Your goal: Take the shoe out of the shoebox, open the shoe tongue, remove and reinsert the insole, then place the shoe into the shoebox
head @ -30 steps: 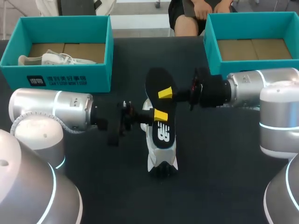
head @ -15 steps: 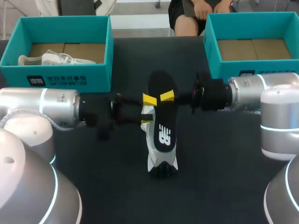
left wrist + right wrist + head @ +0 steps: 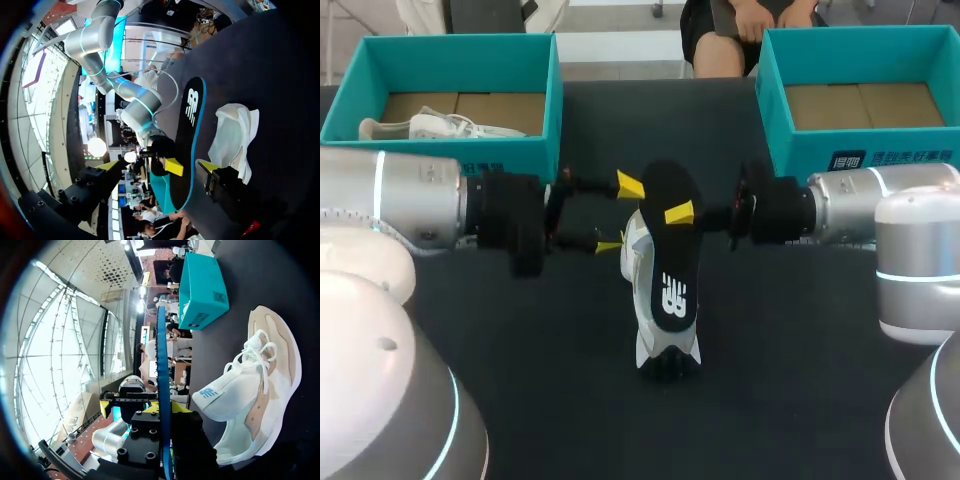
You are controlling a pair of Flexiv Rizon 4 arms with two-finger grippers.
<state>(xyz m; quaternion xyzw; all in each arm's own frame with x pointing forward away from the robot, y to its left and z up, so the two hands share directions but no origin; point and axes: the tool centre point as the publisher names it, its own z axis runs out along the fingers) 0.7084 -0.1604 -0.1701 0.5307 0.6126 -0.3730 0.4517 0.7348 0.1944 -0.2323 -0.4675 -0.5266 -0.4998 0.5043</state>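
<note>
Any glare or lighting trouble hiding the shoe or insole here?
Head view: even light, though the black insole nearly merges with the dark table; the white shoe stands out. Left wrist view: room lights glare behind the insole. Right wrist view: strong backlight from the room, shoe well lit.

The shoe (image 3: 640, 270) is being carried by the bench (image 3: 770, 380) at its middle. The insole (image 3: 668, 255) is being held just above the shoe, clamped in the right pincer (image 3: 676, 213) from the right. The left pincer (image 3: 620, 215) is being held spread just left of the insole. The left shoebox (image 3: 440, 165) is being carried at rear left with a second shoe (image 3: 440, 125) in it, the right shoebox (image 3: 800, 150) at rear right.
</note>
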